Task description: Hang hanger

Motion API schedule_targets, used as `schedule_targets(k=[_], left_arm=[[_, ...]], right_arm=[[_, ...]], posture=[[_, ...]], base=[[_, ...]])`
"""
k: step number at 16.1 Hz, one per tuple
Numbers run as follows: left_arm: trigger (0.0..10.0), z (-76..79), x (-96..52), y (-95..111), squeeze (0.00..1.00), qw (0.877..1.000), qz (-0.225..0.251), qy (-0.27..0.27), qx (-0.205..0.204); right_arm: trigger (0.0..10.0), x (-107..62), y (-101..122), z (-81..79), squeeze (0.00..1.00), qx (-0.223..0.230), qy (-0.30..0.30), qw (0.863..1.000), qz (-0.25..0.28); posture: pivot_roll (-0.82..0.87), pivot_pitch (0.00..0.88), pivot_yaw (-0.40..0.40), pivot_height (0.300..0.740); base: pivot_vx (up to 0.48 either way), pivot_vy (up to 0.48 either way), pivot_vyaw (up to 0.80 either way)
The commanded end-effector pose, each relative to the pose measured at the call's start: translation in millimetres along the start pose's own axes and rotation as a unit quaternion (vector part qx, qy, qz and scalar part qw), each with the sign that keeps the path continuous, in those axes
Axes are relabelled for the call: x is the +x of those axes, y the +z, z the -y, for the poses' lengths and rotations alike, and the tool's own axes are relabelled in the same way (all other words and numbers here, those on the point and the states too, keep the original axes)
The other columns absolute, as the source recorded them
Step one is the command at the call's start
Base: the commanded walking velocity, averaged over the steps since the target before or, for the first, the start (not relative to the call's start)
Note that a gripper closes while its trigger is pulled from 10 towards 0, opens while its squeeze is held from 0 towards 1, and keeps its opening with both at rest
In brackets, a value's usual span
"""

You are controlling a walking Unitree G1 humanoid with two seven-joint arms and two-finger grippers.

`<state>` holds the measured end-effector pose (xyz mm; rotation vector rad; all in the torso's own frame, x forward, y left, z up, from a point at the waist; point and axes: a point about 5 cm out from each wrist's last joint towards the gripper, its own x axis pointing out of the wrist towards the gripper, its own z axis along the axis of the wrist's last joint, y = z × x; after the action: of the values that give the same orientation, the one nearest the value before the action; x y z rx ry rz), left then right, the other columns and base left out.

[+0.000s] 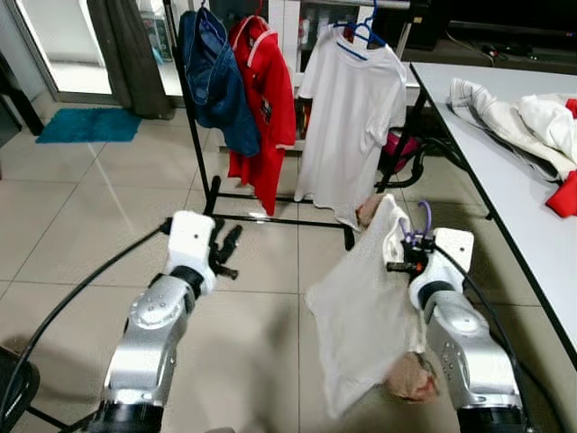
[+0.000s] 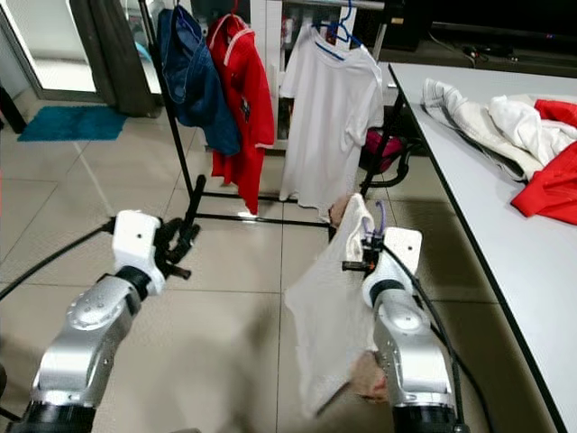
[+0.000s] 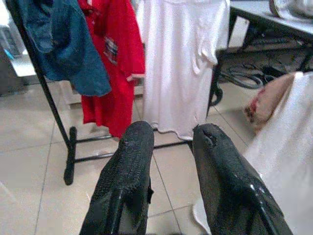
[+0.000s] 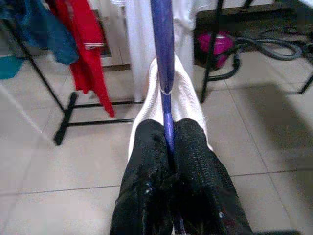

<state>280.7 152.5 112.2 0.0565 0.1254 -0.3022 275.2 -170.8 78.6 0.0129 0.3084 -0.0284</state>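
Note:
My right gripper [image 1: 403,254] is shut on a purple hanger [image 4: 164,54] whose hook [image 1: 424,216] curls up above the fingers. A white shirt [image 1: 361,311] hangs from this hanger and droops toward the floor in front of my right arm. The black clothes rack [image 1: 194,135] stands ahead, carrying a blue garment [image 1: 215,77], a red garment [image 1: 267,99] and a white T-shirt [image 1: 352,117] on a blue hanger [image 1: 361,32]. My left gripper [image 1: 225,253] is held out low to the left of the held shirt, open and with nothing in it; its fingers [image 3: 129,181] point at the rack.
A white table [image 1: 505,180] runs along the right with a pile of white and red clothes [image 1: 527,122] on it. A pink object and cables [image 1: 406,149] lie under the table's far end. A teal mat [image 1: 88,124] lies by the door at the far left.

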Motion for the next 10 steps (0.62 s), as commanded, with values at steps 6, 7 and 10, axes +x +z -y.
schedule_targets(k=[6,7,10], left_arm=[[10.0,3.4,6.1,6,0.0,1.0,0.012,-0.004,-0.007],[10.0,3.2,8.4,7,0.0,1.0,0.013,-0.003,-0.004],[10.0,7.4,7.8,7,0.0,1.0,0.01,-0.018,0.002]], right_arm=[[10.0,2.0,7,-0.1,0.0,0.013,0.01,1.0,0.021],[10.0,5.0,9,-1.3,0.0,0.004,0.015,1.0,0.022],[10.0,5.2,13,1.9,0.0,0.008,0.015,0.999,0.031]], posture=[[0.07,0.0,-0.033,0.74],[0.06,0.0,-0.018,0.74],[0.06,0.003,-0.022,0.74]], base=[[0.342,0.0,0.0],[0.345,0.0,0.0],[0.342,0.0,0.0]])
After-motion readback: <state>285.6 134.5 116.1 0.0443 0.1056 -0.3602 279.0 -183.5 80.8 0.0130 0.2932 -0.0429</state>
